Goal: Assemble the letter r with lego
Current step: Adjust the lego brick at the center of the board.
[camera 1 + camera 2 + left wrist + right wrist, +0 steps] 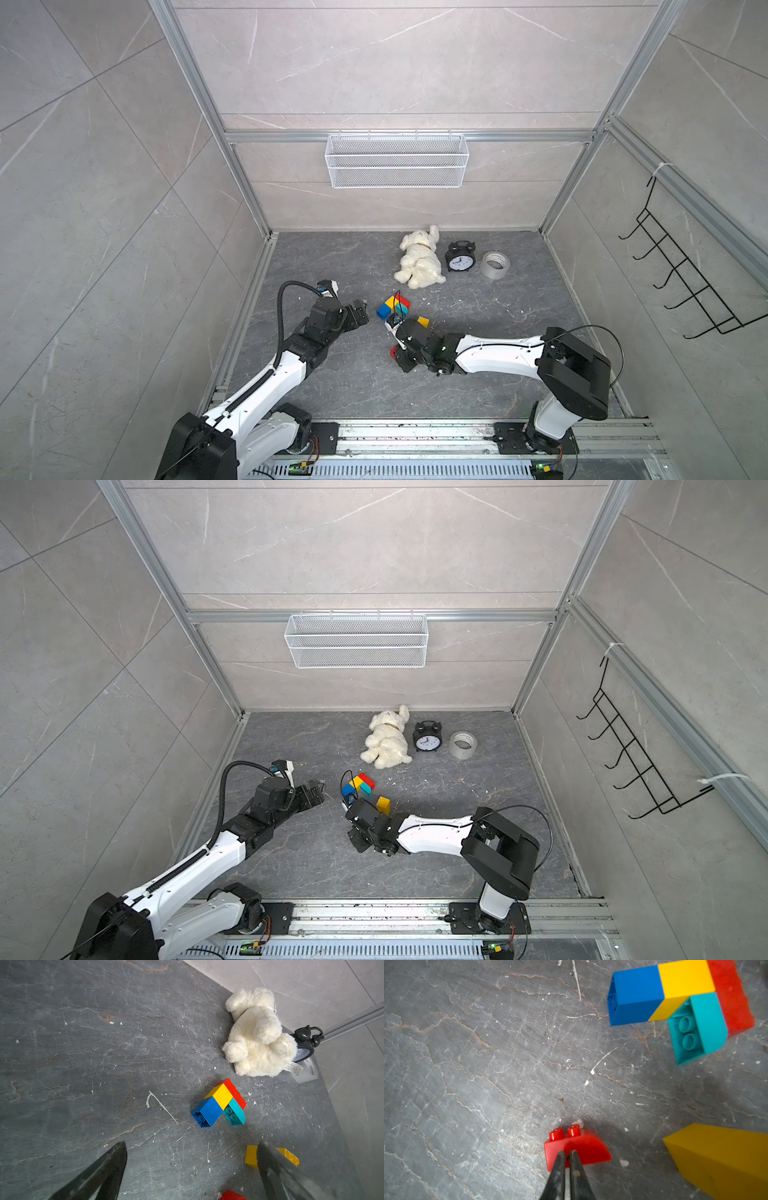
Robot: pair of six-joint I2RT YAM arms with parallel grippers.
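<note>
On the table (478, 303), short of the plush toy (419, 259): fetching one more piece for the part-built r.
Hovering with the right gripper (568, 1152) pinched almost tight over the red curved brick (583, 1145), seemingly clasping nothing; left gripper (192, 1144) spread wide, empty; joined lego (220, 1097) lying flat near both grippers, loose yellow brick (250, 1156) close by; next, probably reopening to straddle the red brick before lifting.

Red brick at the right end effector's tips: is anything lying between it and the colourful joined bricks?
Nothing visible. Bare tabletop separates the red brick from the joined bricks; a loose yellow brick lies off to one side, clear of that line.
</note>
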